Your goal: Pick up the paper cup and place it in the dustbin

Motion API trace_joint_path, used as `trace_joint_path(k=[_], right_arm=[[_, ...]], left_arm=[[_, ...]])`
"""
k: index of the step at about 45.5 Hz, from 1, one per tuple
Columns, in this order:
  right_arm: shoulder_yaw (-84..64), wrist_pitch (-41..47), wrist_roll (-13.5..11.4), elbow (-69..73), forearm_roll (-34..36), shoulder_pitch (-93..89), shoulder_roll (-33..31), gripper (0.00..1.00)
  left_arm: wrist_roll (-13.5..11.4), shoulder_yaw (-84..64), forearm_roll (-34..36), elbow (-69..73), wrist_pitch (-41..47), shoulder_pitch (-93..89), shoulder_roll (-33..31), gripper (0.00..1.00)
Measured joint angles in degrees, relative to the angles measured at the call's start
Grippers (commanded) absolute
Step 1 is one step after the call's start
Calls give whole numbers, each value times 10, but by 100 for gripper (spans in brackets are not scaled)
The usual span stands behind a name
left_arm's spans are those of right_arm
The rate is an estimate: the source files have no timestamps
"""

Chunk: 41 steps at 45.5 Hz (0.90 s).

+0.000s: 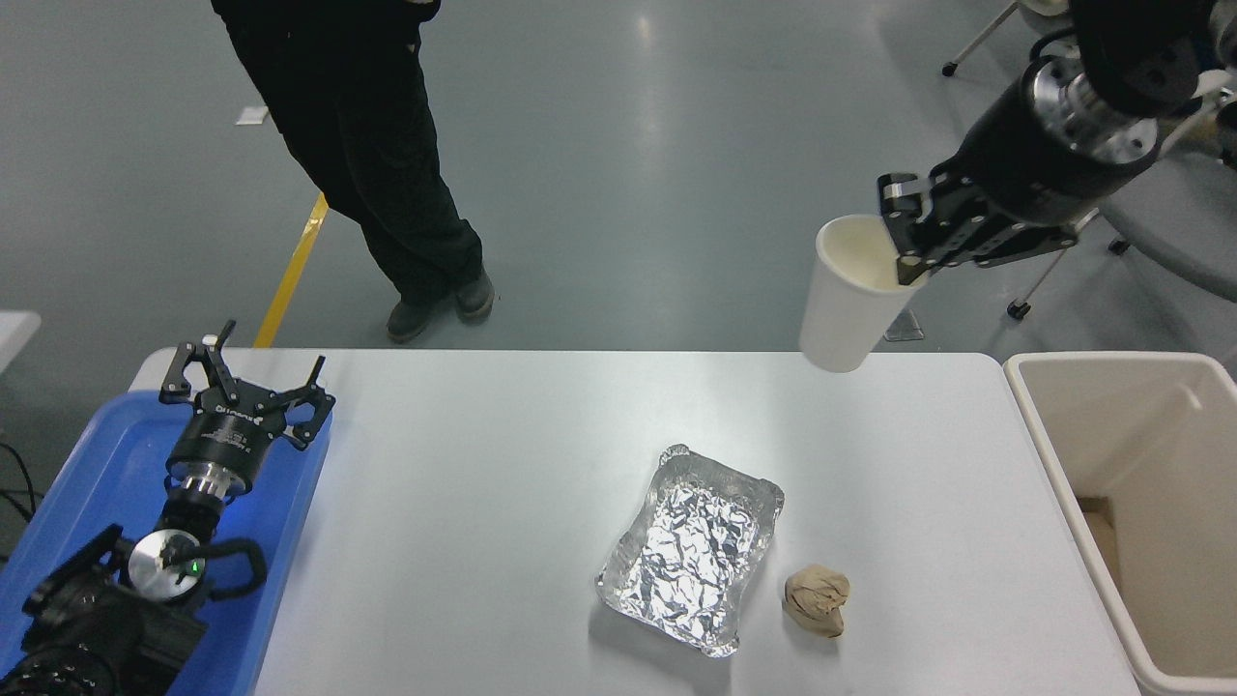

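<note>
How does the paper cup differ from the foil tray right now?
The paper cup is smooth, white and tapered; the foil tray is crinkled, silver and rectangular. The cup hangs tilted above the table's far edge, its rim pinched by the right gripper; the tray lies flat on the table, untouched. Both are open-topped and look empty.

Floor [628, 145]: smooth grey-green coating, glossy, with pale streaks of reflected overhead light up the centre. A yellow line [293, 271] is painted diagonally on it, far left of the right end effector [906, 246]. A small white marker [251, 115] lies on the floor further left and higher up. A person in dark trousers and dark shoes [362, 145] stands on the floor beyond the far edge of the table [483, 435], well left of the end effector. A grey-seated chair on castors [1174, 227] stands just right of it. No walls or windows are in view.
</note>
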Motion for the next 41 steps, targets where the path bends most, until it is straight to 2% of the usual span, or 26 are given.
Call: trace_joint_path(k=[11, 20, 30, 41], right_arm=[[-40, -24, -1, -32, -61, -36, -135, 0], [-14, -33, -1, -109, -94, -138, -215, 0], [85, -42, -1, -221, -107, -316, -263, 0], [197, -81, 1, -355, -111, -518, -278, 0]], left_arm=[[-1, -1, 0, 0, 0, 0, 0, 99], [-1, -1, 0, 1, 0, 0, 0, 99], [-1, -1, 0, 1, 0, 1, 0, 99], [-1, -1, 0, 0, 0, 1, 0, 99]])
